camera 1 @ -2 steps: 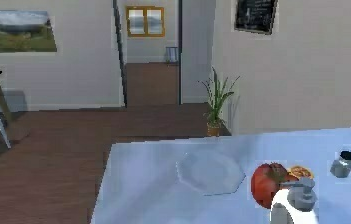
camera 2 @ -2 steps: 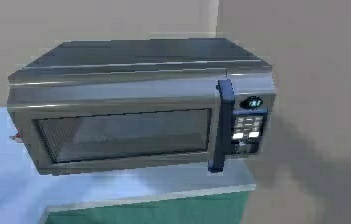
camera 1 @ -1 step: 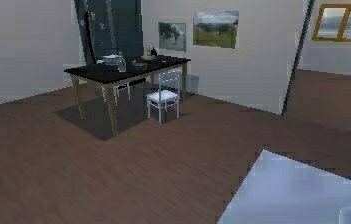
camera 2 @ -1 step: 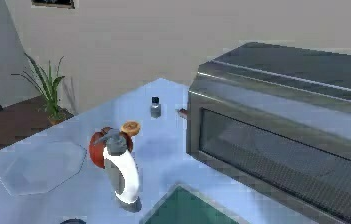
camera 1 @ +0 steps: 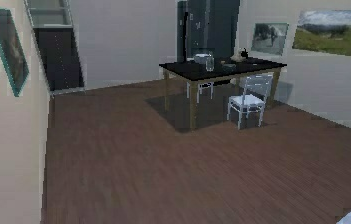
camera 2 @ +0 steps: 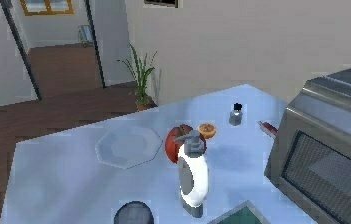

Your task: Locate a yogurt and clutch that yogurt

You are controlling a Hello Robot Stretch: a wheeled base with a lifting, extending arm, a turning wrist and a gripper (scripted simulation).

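A pale blue countertop (camera 2: 63,180) in the arm side view carries several small things. A white bottle with a grey top (camera 2: 192,180) stands near the front. Behind it lies a red-brown round thing (camera 2: 176,143) beside a clear plate (camera 2: 128,145). A small orange-brown ring-shaped thing (camera 2: 208,129), a small dark shaker (camera 2: 237,113) and a tiny reddish thing (camera 2: 266,127) sit farther back. None of these blobs can be told as a yogurt.
A grey microwave (camera 2: 323,150) stands on the counter's right. A dark round thing (camera 2: 133,213) sits at the counter's front edge, and a potted plant (camera 2: 143,75) stands beyond. The forward view has a black-topped table (camera 1: 223,68) with white chairs (camera 1: 248,100), wall pictures (camera 1: 328,30) and open wooden floor (camera 1: 133,150).
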